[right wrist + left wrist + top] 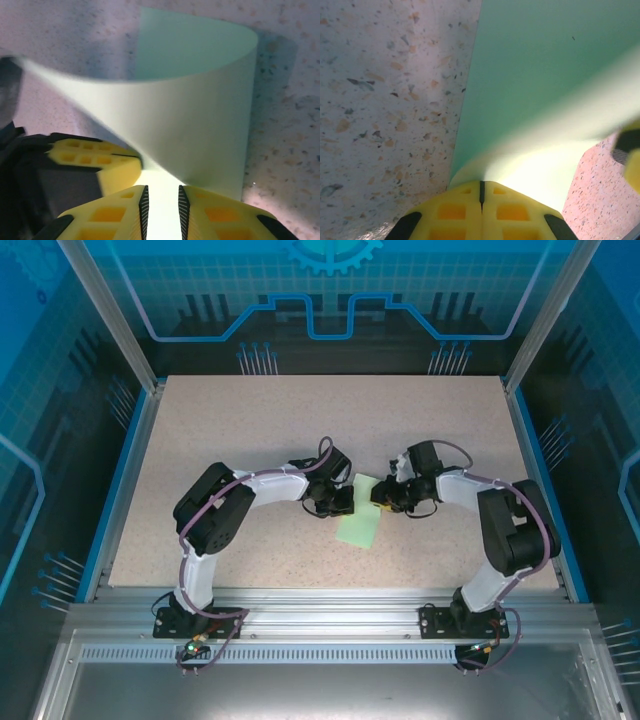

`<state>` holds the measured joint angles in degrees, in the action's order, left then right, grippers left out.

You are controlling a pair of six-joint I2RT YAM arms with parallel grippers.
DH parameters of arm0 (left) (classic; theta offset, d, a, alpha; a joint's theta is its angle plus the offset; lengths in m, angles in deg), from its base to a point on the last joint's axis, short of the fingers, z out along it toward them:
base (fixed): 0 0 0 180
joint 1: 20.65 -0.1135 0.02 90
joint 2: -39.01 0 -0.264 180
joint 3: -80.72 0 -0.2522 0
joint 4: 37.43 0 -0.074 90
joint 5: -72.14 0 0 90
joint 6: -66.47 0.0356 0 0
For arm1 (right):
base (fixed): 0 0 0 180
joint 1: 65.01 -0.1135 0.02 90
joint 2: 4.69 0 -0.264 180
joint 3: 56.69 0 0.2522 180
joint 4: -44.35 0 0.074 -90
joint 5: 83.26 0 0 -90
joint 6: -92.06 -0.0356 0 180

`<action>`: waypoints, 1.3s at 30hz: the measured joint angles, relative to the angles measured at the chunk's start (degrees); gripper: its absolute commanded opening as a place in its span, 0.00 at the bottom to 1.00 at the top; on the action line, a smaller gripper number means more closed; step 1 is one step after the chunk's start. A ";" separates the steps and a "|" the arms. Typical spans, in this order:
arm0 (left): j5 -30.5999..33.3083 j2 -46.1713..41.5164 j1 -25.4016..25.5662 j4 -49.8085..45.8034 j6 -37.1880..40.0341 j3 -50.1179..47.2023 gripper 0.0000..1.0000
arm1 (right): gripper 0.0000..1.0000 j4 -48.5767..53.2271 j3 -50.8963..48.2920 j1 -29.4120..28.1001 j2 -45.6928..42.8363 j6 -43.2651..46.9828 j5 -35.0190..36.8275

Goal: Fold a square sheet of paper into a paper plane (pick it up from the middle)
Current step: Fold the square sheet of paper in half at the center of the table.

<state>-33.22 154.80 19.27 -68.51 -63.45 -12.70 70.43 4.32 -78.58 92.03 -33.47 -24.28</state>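
Speckled table (250, 440); both pincers hide edges of curled square sheet of paper (360, 522).

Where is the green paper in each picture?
Top external: the square sheet of paper lies mid-table, between both arms.
Left wrist: it covers the upper right, pinched in the shut left claw.
Right wrist: it curls across the middle, running into the right claw.
Shared landmark: the speckled table.

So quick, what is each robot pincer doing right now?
Left pincer: shut, pinching the edge of the square sheet of paper.
Right pincer: slightly apart, the paper's other edge between its fingers.
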 measured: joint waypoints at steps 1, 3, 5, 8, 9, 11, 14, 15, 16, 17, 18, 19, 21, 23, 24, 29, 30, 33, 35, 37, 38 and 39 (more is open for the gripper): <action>0.00 0.00 0.00 0.00 0.00 0.00 0.00 | 0.25 0.02 0.00 0.13 1.18 -0.02 0.17; -0.07 0.00 0.00 0.02 0.00 0.00 0.00 | 0.25 -0.02 0.00 0.61 2.99 0.00 0.50; -0.13 0.00 0.00 0.04 0.00 0.00 0.00 | 0.25 -0.24 -0.02 1.25 3.63 0.02 -0.35; -0.13 0.00 0.00 0.04 0.02 0.00 0.00 | 0.25 -0.33 0.00 1.25 3.56 0.20 -0.68; -0.13 0.00 0.00 0.04 0.02 0.00 0.00 | 0.26 -0.24 0.02 1.25 3.50 0.20 -0.70; -0.13 0.00 0.00 0.04 0.02 0.00 0.00 | 0.26 0.37 0.26 1.25 3.10 0.24 -0.72; -0.13 0.00 0.00 0.04 0.02 0.00 0.00 | 0.26 1.90 2.03 1.51 2.29 0.66 -0.74; -0.13 0.00 0.00 0.04 0.00 0.00 0.00 | 0.26 2.19 3.10 1.62 2.27 0.92 -0.74; -0.13 0.00 0.00 0.04 0.02 0.00 0.00 | 0.26 2.21 4.17 1.77 2.27 1.09 -0.72; -0.13 0.00 0.00 0.04 0.02 0.00 0.00 | 0.26 2.21 5.16 1.90 2.27 1.31 -0.72; -0.13 0.00 0.00 0.04 0.02 0.00 0.00 | 0.26 2.16 5.84 2.01 2.29 1.49 -0.74; -0.13 0.00 0.00 0.04 0.02 0.00 0.00 | 0.25 2.01 6.29 2.05 2.45 1.55 -0.76; -0.15 0.00 0.00 0.04 0.02 0.00 0.00 | 0.25 1.64 6.71 2.08 3.41 1.73 -0.72; -0.13 0.00 0.00 0.04 0.02 0.00 0.00 | 0.25 1.51 6.71 2.14 5.53 1.70 -0.66; -0.13 0.00 0.00 0.04 0.02 0.00 0.00 | 0.25 1.40 6.64 2.23 6.54 1.70 -0.63; -0.17 0.00 0.00 0.13 0.04 -0.02 0.00 | 0.25 0.00 5.95 3.28 8.68 1.70 -1.36; -0.17 0.00 0.00 0.15 0.04 -0.02 0.00 | 0.25 0.02 5.95 3.30 8.68 1.68 -1.38; -0.17 0.00 0.00 0.15 0.04 0.00 0.00 | 0.26 0.13 5.95 3.50 8.61 1.81 -1.66; -0.17 0.00 0.00 0.15 0.04 0.00 0.00 | 0.26 0.98 6.23 3.61 8.35 2.25 -1.57; -0.17 0.00 0.00 0.13 0.04 -0.02 0.00 | 0.26 1.92 6.71 3.93 7.87 2.60 -1.57; -0.17 0.00 0.00 0.15 0.04 0.00 0.00 | 0.26 2.40 7.17 4.28 7.67 2.82 -1.57; -0.17 0.00 0.00 0.15 0.04 0.00 0.00 | 0.26 2.71 7.69 4.61 7.61 2.99 -1.53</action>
<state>-33.39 154.80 19.27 -68.36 -63.41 -12.70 73.14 12.01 -73.96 99.64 -30.48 -25.81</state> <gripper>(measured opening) 0.060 0.261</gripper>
